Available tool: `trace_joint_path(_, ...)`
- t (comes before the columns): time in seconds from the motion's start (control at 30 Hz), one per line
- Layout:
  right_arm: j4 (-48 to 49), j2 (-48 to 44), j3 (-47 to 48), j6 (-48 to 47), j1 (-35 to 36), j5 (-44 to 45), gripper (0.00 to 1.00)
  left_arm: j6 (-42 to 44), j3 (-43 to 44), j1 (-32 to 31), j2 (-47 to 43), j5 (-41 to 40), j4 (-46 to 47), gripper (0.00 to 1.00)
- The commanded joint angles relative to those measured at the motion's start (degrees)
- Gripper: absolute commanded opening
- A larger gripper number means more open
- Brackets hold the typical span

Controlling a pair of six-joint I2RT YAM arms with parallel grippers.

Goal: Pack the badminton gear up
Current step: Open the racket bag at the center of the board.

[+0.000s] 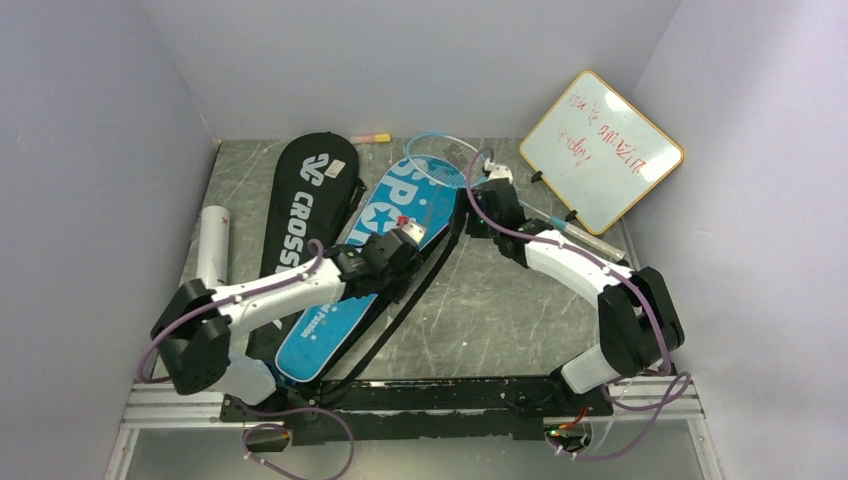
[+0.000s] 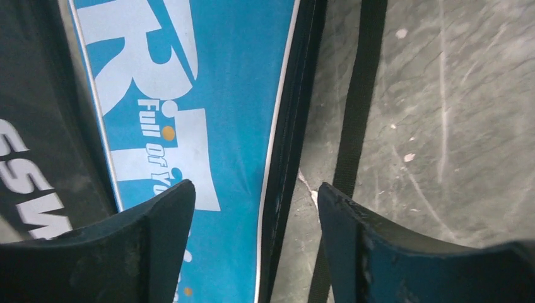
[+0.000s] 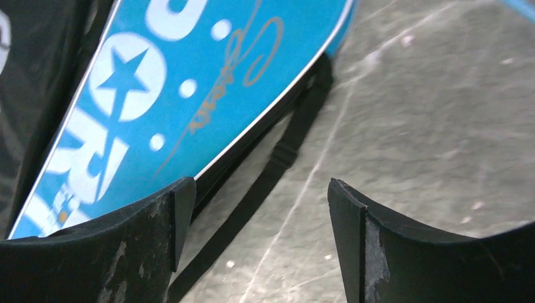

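Note:
The blue bag [image 1: 385, 250] with white lettering lies slantwise mid-table, beside the black bag [image 1: 305, 205] on its left. A light-blue-framed racket head [image 1: 440, 150] sticks out past the blue bag's wide far end. My left gripper [image 1: 408, 247] hovers over the blue bag's right edge; in its wrist view the gripper [image 2: 255, 199] is open, with the blue bag [image 2: 214, 82] and its black side edge below the gap. My right gripper [image 1: 478, 208] is near the bag's wide end, open [image 3: 252, 199] and empty over bare table beside the blue bag [image 3: 189, 69]. No shuttlecocks are in view.
A long black strap [image 1: 415, 295] trails from the blue bag toward the front rail, seen as the strap [image 2: 359, 95] and the strap [image 3: 271, 167]. A white tube [image 1: 212, 245] lies at the left. An orange-rimmed whiteboard [image 1: 600, 150] leans back right. A small pink-yellow marker [image 1: 372, 137] lies by the back wall.

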Motion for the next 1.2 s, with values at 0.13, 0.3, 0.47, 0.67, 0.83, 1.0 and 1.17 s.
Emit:
trace_joint_path(0.13,2.6,-0.9,5.1,-6.3,-9.3,1.9,0.88,4.8,4.3,-4.4,8.1,-11.3,-6.9,0.79)
trace_joint_path(0.3,4.3,4.9,7.4,-12.9,-12.2,6.7,0.92,4.4,5.0,-4.3,13.4,-14.1,-7.5,0.76)
trace_joint_path(0.47,-2.7,14.7,18.1,-20.9,-16.2,1.3,0.89,3.5,7.9,-4.3,16.3,-17.9,-11.2,0.46)
trace_joint_path(0.67,-12.0,24.9,31.1,-34.2,-17.9,-2.8,0.85,3.4,10.4,-4.3,15.0,-19.4,-14.1,0.06)
trace_joint_path(0.83,-21.1,33.3,42.9,-41.8,-20.4,-9.5,0.83,3.2,11.6,-4.3,14.4,-15.4,-15.4,0.05)
trace_joint_path(1.0,-28.1,40.6,51.6,-45.4,-22.2,-11.1,0.75,2.6,13.9,-4.3,14.9,-12.3,-16.1,0.05)
trace_joint_path(1.17,-29.3,44.3,54.0,-45.9,-23.4,-11.6,0.70,1.5,17.3,-4.2,17.0,-8.9,-18.4,0.05)
